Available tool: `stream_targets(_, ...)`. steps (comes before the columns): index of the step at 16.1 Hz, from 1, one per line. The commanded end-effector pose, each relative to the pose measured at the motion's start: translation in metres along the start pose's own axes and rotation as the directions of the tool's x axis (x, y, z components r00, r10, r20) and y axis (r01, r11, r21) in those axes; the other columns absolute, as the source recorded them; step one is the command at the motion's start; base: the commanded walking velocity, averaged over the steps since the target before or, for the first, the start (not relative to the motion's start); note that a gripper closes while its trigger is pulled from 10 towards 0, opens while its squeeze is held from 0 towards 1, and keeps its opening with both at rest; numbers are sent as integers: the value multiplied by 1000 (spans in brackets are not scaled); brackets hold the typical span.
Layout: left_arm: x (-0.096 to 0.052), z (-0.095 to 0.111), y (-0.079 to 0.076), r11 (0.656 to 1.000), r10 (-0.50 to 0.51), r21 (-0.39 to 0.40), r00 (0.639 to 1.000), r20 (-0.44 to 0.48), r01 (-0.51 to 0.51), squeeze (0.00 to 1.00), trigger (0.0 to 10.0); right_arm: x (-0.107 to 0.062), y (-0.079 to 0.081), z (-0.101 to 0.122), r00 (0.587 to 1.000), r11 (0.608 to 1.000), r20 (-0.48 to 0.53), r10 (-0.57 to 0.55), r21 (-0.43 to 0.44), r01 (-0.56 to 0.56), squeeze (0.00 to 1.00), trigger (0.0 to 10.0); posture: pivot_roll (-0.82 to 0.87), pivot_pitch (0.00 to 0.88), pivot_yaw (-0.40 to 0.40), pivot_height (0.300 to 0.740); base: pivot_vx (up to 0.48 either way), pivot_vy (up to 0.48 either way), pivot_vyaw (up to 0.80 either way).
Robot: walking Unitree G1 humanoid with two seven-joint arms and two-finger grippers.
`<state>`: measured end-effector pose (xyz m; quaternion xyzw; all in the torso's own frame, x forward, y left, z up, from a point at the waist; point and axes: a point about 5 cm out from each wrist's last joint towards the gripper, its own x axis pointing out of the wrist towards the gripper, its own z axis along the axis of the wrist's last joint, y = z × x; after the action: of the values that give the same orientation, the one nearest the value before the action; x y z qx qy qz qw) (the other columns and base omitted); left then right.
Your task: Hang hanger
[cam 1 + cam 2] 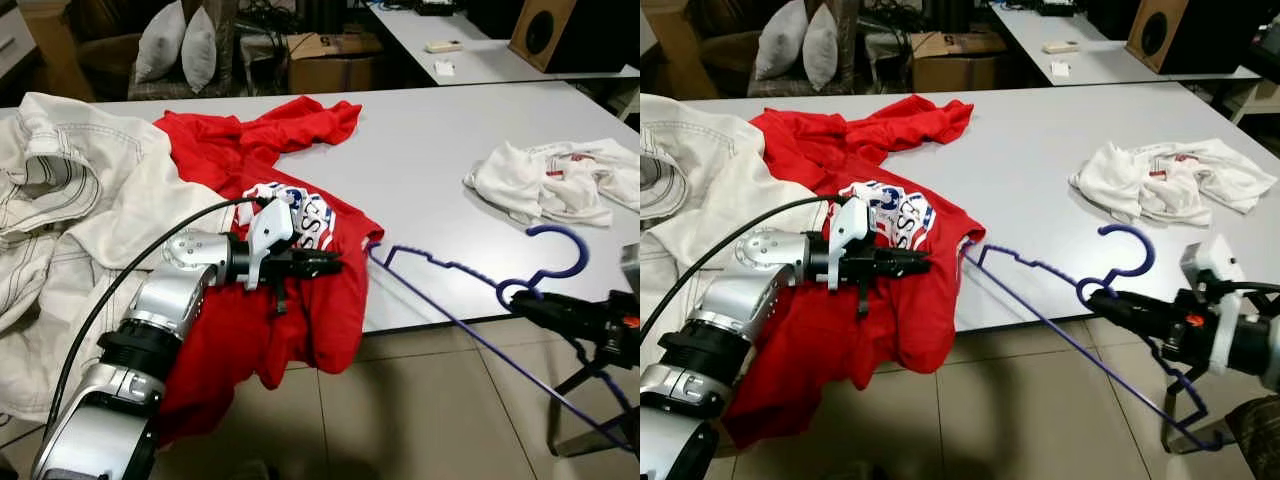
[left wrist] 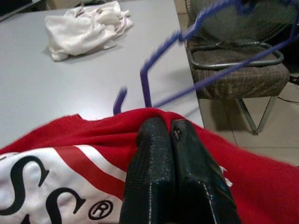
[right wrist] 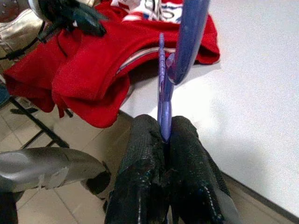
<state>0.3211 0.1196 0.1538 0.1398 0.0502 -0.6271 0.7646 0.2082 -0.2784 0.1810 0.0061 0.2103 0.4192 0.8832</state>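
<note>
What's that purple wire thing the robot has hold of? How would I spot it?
Look at the near edge of the grey table, just right of the red T-shirt. The purple hanger sticks out there, one end tucked into the shirt, its neck pinched by the right gripper. It is the only thin, hooked item.

My left arm [image 1: 150, 320] was silver, ribbed with a black ring, and a black cable [image 1: 120, 280] ran along it. My left gripper [image 1: 325, 264] and right gripper [image 1: 1102, 299] had long, textured black fingers behind white housings; a small red mark showed on the right.
</note>
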Motion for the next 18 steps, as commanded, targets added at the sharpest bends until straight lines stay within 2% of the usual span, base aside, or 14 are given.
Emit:
stream_targets(1, 0, 5, -1, 1000, -8, 8, 1000, 18, 8, 0, 0, 4, -3, -1, 1000, 1000, -2, -2, 2, 2, 0, 10000, -31, 0, -9, 740, 0, 0, 0)
stream_targets(4, -1, 9, 2, 1000, 18, 15, 999, 37, -18, 0, 0, 12, -2, -5, 1000, 999, -4, 27, 23, -27, 0, 10000, -24, 0, -16, 740, 0, 0, 0)
stream_targets(7, 0, 13, -2, 1000, -13, 6, 999, 53, 13, 0, 0, 19, -3, -10, 999, 998, 6, 41, 46, -41, 0, 10000, -27, 0, -10, 740, 0, 0, 0)
stream_targets(12, 1, 18, -1, 1000, 3, 2, 996, 84, -3, 0, 0, 26, -1, -15, 998, 995, 28, 54, 78, -56, 0, 10000, -25, 0, -9, 740, 0, 0, 0)
stream_targets(14, 3, 20, -6, 999, -39, -13, 995, 92, 40, 0, 0, 35, -6, -17, 997, 992, 77, 29, 118, -38, 0, 10000, -25, 0, -9, 740, 0, 0, 0)
stream_targets(16, 6, 14, -11, 998, -57, -17, 996, 67, 59, 0, 0, 45, -9, -19, 987, 978, 159, 0, 207, -34, 0, 10000, -26, 0, -6, 740, 0, 0, 0)
stream_targets(17, 8, 13, -12, 998, -55, -18, 996, 63, 56, 0, 0, 51, -10, -25, 980, 960, 198, -15, 278, -42, 0, 10000, -25, 0, -7, 740, 0, 0, 0)
stream_targets(18, 8, 13, -12, 998, -55, -17, 997, 62, 56, 0, 0, 53, -10, -27, 979, 954, 205, -15, 297, -47, 0, 10000, -25, 0, -7, 740, 0, 0, 0)
